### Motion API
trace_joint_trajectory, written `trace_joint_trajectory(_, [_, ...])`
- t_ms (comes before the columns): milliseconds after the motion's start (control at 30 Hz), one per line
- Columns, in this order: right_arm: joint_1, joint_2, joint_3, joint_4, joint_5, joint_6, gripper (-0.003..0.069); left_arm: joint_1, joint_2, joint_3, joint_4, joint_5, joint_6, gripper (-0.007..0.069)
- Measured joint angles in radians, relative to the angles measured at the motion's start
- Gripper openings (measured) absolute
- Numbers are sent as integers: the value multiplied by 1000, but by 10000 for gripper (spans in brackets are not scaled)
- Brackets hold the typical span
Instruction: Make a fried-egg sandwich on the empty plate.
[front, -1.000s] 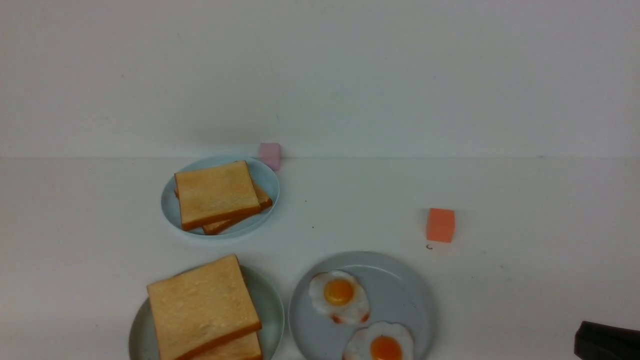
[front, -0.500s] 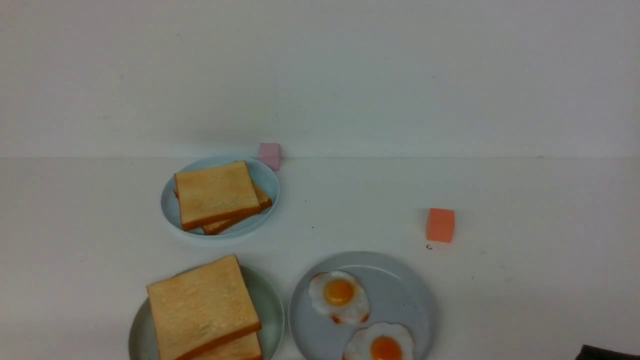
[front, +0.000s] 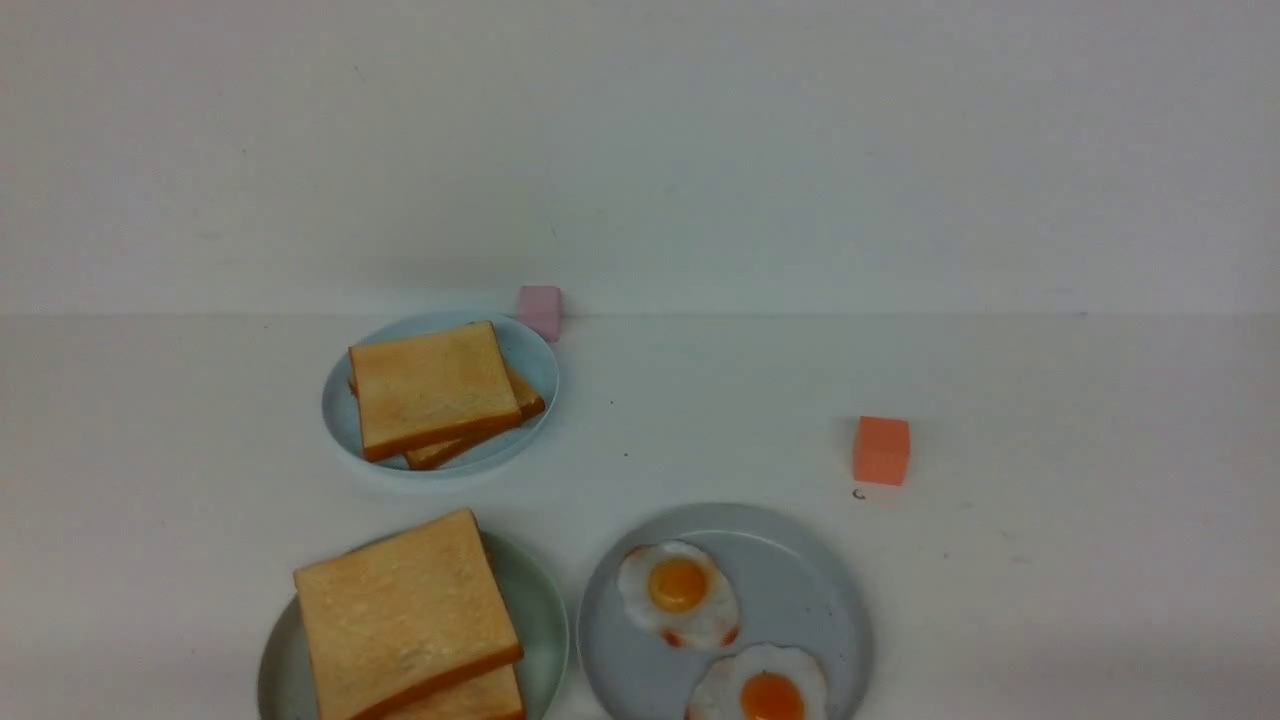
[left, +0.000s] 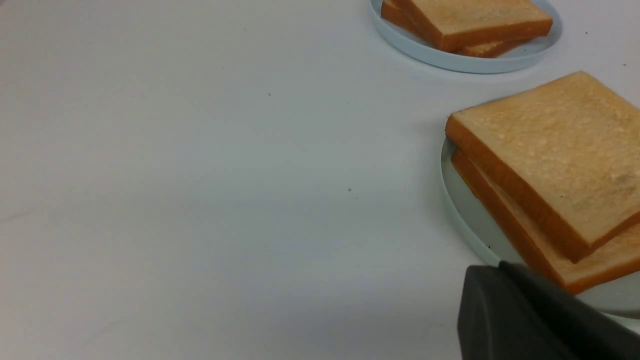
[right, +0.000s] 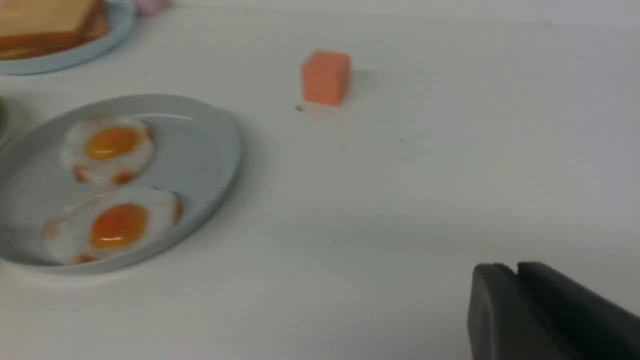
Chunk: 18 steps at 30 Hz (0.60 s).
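The pale mint-green plate (front: 548, 610) at the front left holds two stacked golden toast slices (front: 405, 610). No egg shows between them in any view. The stack also shows in the left wrist view (left: 555, 155), on the same plate (left: 462, 220). My left gripper (left: 500, 267) is shut and empty, just beside that plate's rim. My right gripper (right: 515, 267) is shut and empty over bare table, right of the grey-blue plate (right: 200, 155). Neither gripper shows in the front view.
The grey-blue plate (front: 800, 590) holds two fried eggs (front: 680, 592) (front: 765, 690). A smaller light-blue plate (front: 535, 365) further back holds two plain toast slices (front: 430, 385). A pink cube (front: 540, 308) stands by the wall. An orange cube (front: 881, 450) stands at the right.
My right gripper, seen at the front view's lower right corner one second ago, has drawn back out of that view. The plates, toast and eggs have not moved.
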Motion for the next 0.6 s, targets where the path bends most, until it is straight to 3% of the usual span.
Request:
trace_joint_trajectory(200, [-65, -1, 6, -15, -24, 58, 89, 0, 0, 0, 0, 0, 1, 27])
trace_joint_trajectory(600, [-71, -1, 6, -16, -26, 61, 103, 0, 0, 0, 0, -1, 2, 31])
